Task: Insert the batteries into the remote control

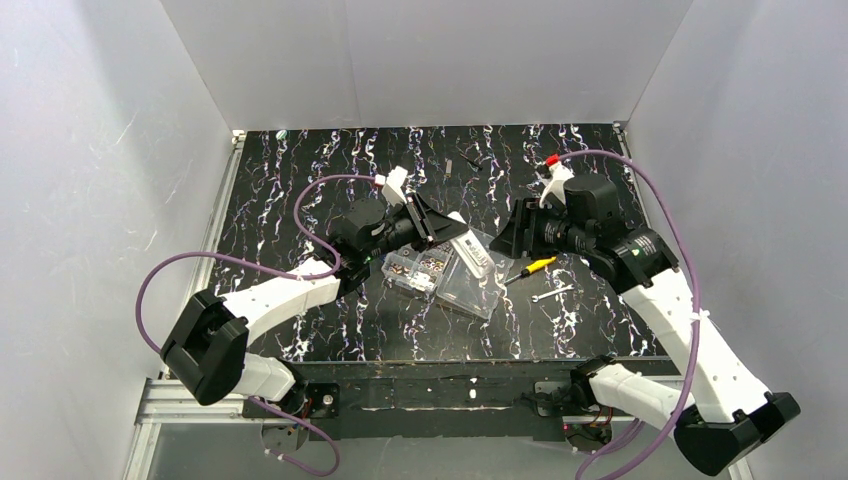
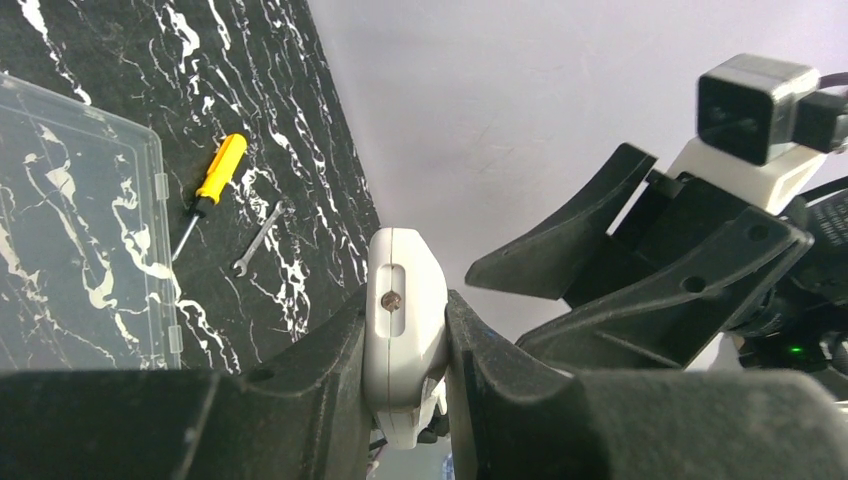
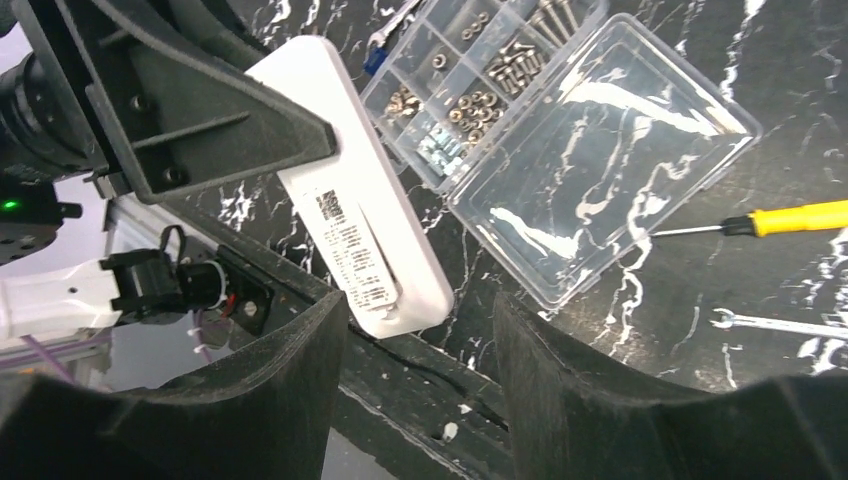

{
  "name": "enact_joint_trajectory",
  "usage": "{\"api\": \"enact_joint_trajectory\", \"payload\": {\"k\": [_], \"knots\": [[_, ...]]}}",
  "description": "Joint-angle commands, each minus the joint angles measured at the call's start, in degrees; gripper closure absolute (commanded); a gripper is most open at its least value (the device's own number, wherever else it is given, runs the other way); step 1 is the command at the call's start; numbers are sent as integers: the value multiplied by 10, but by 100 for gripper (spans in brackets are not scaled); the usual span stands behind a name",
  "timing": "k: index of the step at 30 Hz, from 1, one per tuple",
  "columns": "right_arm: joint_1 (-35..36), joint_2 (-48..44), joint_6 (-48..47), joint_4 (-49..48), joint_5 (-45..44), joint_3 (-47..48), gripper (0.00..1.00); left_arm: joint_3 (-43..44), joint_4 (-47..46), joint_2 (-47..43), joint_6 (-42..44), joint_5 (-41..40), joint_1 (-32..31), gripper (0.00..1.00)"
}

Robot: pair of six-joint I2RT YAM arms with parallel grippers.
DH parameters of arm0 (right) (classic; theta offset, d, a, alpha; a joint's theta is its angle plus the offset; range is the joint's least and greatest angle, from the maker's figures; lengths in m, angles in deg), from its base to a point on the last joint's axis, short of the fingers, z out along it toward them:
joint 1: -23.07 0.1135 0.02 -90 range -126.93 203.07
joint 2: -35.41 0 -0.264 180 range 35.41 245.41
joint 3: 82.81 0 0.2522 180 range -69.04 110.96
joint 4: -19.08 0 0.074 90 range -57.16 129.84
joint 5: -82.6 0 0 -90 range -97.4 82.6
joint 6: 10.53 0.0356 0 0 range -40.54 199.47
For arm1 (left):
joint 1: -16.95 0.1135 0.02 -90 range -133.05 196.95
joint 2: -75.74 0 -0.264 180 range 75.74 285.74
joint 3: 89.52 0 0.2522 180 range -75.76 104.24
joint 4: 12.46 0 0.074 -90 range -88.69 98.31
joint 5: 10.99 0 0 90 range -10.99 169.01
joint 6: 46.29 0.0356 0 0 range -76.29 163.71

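left gripper point(image 2: 405, 310) is clamping tight on one end of the remote control point(image 3: 355, 230), holding it off the table and slanting it over the clear box point(image 3: 600, 150) of screws. right gripper point(image 3: 418, 330) is facing the remote's free end with jaws apart and empty. the remote is looking light, stiff and smooth, so probably slippery. pinching across its narrow sides near the free end is seeming safest, staying off the labelled back where a battery cover may be sitting. a yellow screwdriver point(image 3: 790, 217) is lying right of the box. no batteries are showing.
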Motion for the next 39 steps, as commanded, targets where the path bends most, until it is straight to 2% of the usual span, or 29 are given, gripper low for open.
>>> {"api": "enact_joint_trajectory", "payload": {"k": [1, 12, 39], "knots": [[-4, -23, 47, -55, 43, -26, 37, 16, -63, -2, -8, 9, -1, 100], [-6, -41, 80, -79, 47, -71, 37, 29, -75, 12, -26, 18, -1, 100], [-7, -25, 78, -86, 38, -102, 37, 35, -81, 15, -31, 17, -1, 100]]}}
